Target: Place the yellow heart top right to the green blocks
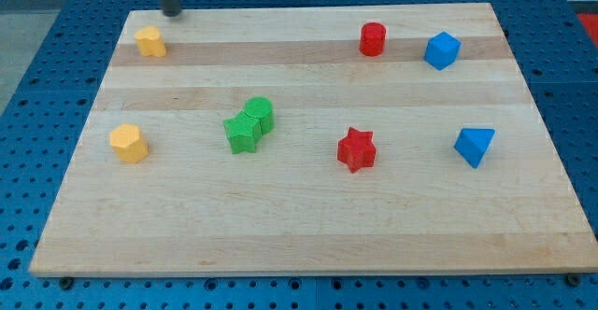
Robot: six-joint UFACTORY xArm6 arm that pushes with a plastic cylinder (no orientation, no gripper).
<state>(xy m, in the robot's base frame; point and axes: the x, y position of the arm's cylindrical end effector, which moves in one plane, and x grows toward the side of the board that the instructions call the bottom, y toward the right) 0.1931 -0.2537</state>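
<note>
My tip is hovering at the far edge of the tabletop. It is a bare rod, so there is no hand to open or close, and it is holding nothing. The yellow heart is sitting just to the view's left of my tip and a little toward the view's bottom, near but apart from it. The green star and the green round block are touching each other, well off toward the view's bottom right of my tip.

I judge the approach is only beginning. My tip is standing on the wrong side of the heart, so it should be circling round the heart's top, without brushing it, to the heart's upper-left. From there it should be pushing through the heart's middle in a shallow diagonal, stopping short of the red cylinder.
</note>
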